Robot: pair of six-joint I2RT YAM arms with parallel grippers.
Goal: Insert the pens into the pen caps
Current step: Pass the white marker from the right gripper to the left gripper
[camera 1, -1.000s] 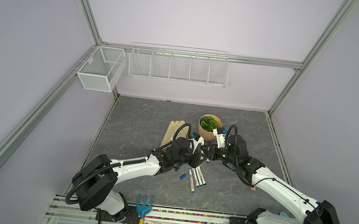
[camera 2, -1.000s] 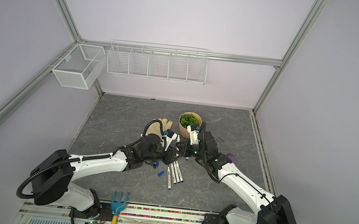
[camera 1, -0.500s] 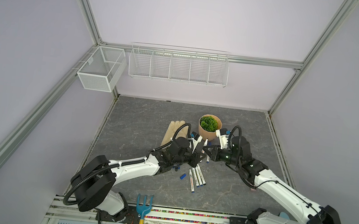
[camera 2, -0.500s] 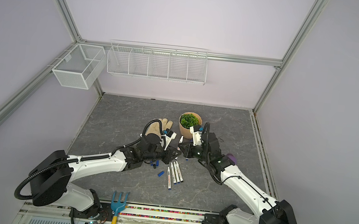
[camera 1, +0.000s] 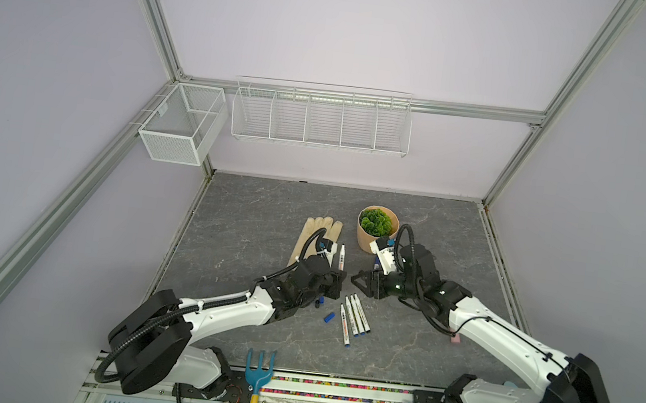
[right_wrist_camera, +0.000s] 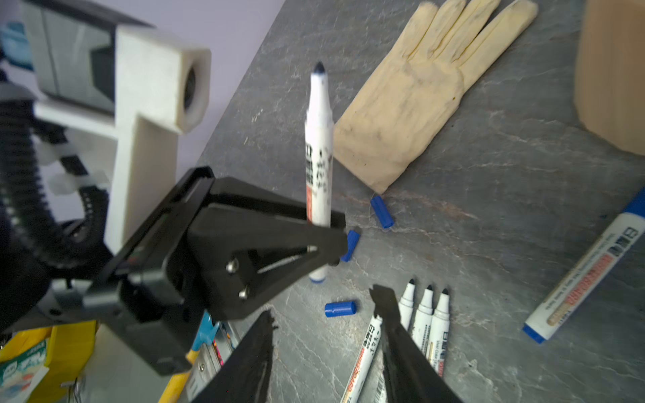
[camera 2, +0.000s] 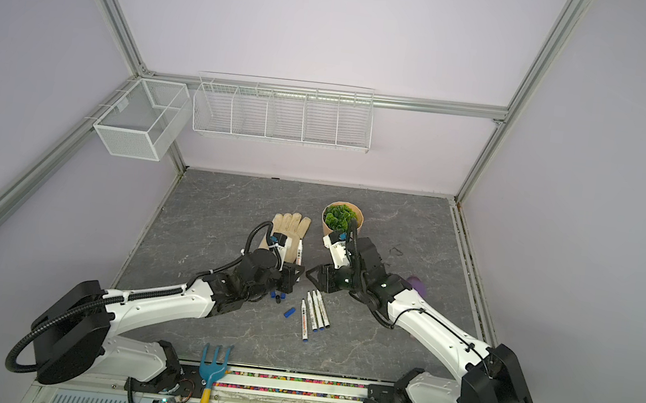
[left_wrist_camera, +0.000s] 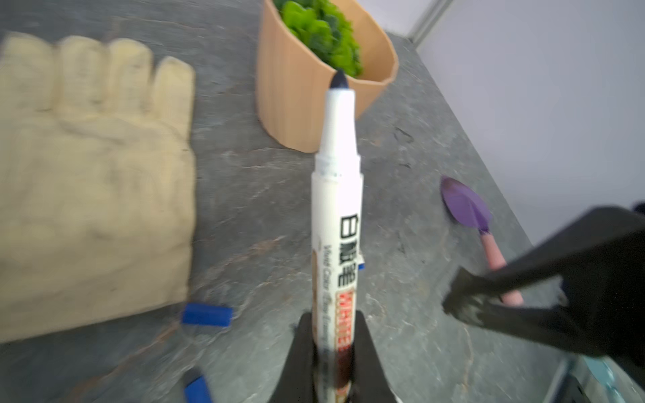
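Note:
My left gripper (left_wrist_camera: 335, 324) is shut on the lower barrel of an uncapped white pen (left_wrist_camera: 336, 209), whose black tip points toward the pot. In both top views that pen (camera 1: 342, 257) sticks out past the left gripper (camera 1: 338, 282). My right gripper (right_wrist_camera: 323, 303) is open with nothing held, just right of the left gripper (right_wrist_camera: 335, 237) and above the table. Several uncapped pens (camera 1: 353, 319) lie side by side below it. Blue pen caps (right_wrist_camera: 340, 308) (right_wrist_camera: 382, 211) lie loose nearby. A capped pen (right_wrist_camera: 586, 268) lies apart.
A cream glove (camera 1: 319, 235) lies behind the left gripper, and a tan pot with a green plant (camera 1: 376, 228) stands right of it. A purple trowel with a pink handle (left_wrist_camera: 466, 206) lies to the right. A blue garden fork (camera 1: 259, 370) rests at the front rail.
My right gripper has opened and moved slightly to the left and toward the front. The left gripper has tightened on the pen and moved left with it, away from the right gripper.

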